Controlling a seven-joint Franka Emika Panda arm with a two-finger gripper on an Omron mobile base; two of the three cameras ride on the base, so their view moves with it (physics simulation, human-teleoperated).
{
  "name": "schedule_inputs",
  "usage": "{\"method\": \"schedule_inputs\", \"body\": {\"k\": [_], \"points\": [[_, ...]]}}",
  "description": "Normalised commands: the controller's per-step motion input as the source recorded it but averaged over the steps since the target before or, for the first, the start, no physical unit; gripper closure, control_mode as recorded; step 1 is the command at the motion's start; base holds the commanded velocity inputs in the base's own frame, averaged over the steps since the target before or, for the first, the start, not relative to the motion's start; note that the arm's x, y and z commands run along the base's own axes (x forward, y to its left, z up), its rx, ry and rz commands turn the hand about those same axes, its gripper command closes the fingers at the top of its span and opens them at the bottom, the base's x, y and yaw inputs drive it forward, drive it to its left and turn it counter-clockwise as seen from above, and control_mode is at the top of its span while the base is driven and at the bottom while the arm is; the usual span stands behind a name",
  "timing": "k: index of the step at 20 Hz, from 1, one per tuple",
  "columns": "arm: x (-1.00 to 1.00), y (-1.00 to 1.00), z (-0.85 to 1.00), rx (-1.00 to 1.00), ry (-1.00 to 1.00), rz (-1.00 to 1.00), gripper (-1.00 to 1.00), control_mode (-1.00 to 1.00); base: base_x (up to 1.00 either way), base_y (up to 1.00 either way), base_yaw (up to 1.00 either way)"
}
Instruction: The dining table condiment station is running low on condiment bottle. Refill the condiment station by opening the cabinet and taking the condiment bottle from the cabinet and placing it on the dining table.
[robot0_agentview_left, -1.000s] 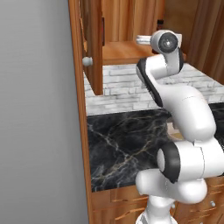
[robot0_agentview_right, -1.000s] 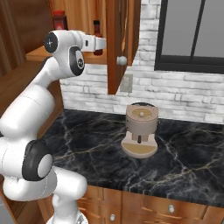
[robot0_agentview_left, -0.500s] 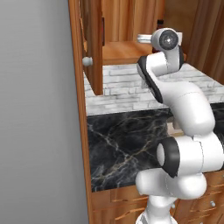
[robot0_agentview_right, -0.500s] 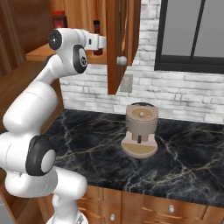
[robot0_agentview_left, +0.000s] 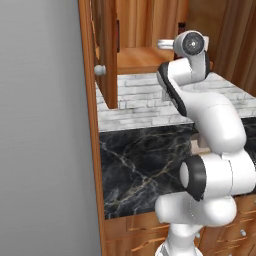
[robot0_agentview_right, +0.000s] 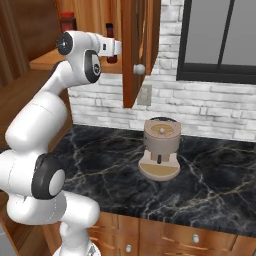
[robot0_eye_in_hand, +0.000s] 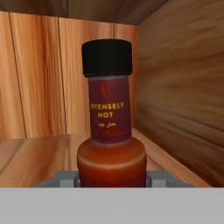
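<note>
The condiment bottle (robot0_eye_in_hand: 109, 122) stands upright on the wooden shelf inside the open cabinet (robot0_agentview_left: 145, 57), close to its right wall. It has a black cap, a dark label and a reddish body. My gripper (robot0_eye_in_hand: 112, 178) is around the bottle's lower body, with a grey finger pressed against each side. From the right base camera the bottle (robot0_agentview_right: 110, 35) rises just behind my hand (robot0_agentview_right: 116, 48), next to the open cabinet door (robot0_agentview_right: 135, 50). My hand (robot0_agentview_left: 167, 44) reaches into the cabinet at shelf height. The dining table is out of view.
A red-lidded jar (robot0_agentview_right: 67, 22) stands further left on the same shelf. The left cabinet door (robot0_agentview_left: 107, 55) with its round knob (robot0_agentview_left: 100, 70) hangs open. A tan appliance (robot0_agentview_right: 161, 150) sits on the black marble counter (robot0_agentview_right: 210, 175) below. A grey wall (robot0_agentview_left: 40, 125) stands close on the left.
The hand has pushed a little further into the cabinet, and the fingers have closed in from wide open onto the bottle's sides.
</note>
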Motion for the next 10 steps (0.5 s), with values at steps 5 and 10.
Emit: {"method": "schedule_inputs", "body": {"k": [5,10], "points": [[0.16,0.00,0.00,0.00,0.01,0.00,1.00,-1.00,0.00,0.00,0.00],[0.09,0.00,0.00,0.00,0.02,0.00,1.00,-1.00,0.00,0.00,0.00]]}}
